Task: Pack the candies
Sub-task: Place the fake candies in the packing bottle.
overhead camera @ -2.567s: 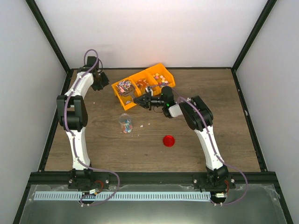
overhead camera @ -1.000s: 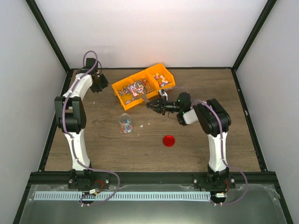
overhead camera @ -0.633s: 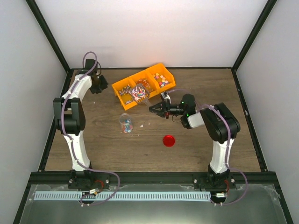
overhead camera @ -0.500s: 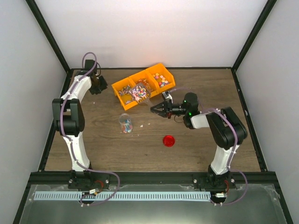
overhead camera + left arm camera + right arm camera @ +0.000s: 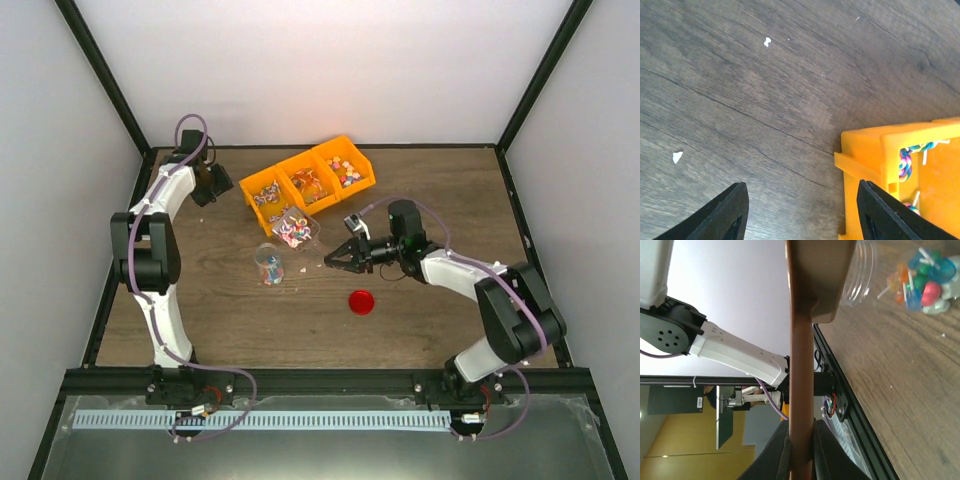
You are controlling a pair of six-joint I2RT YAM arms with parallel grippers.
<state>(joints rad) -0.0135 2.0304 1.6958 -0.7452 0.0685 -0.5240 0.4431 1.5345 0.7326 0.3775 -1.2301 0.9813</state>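
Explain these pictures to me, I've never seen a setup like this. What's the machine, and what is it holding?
These are two robot arms bolted to a wooden table. One picture looks down from above. The other two come from a camera on each wrist. On the table are an orange tray of sweets in three compartments, a small clear jar and a red lid. The right tool is shut on a clear scoop, which appears to carry candies close to the jar. The left tool is open and empty, above the table beside the tray's corner.
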